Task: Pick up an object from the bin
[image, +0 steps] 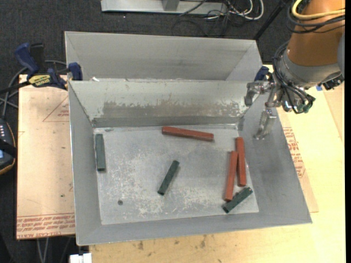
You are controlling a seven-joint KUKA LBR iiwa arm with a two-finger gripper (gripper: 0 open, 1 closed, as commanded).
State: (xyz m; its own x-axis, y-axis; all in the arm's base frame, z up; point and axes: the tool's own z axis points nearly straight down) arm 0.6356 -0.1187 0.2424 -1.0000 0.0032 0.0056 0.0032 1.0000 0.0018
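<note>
Hovers with gripper (258,113) at the bin's (164,64) far right corner, fingers apart, nothing between, 2 red sticks (240,160) just nearer.

No readable text, label or number.

Dark carpeted floor (33,15), tangled cables (241,3), flat grey stand base (142,5) at top.

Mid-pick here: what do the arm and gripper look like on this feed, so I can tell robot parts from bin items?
The arm wears a rounded orange cover with a pale yellow cable looped over its top. Below sits a grey collar, and black cables loop at the wrist. The gripper is bare silver metal, slim and angular.
</note>
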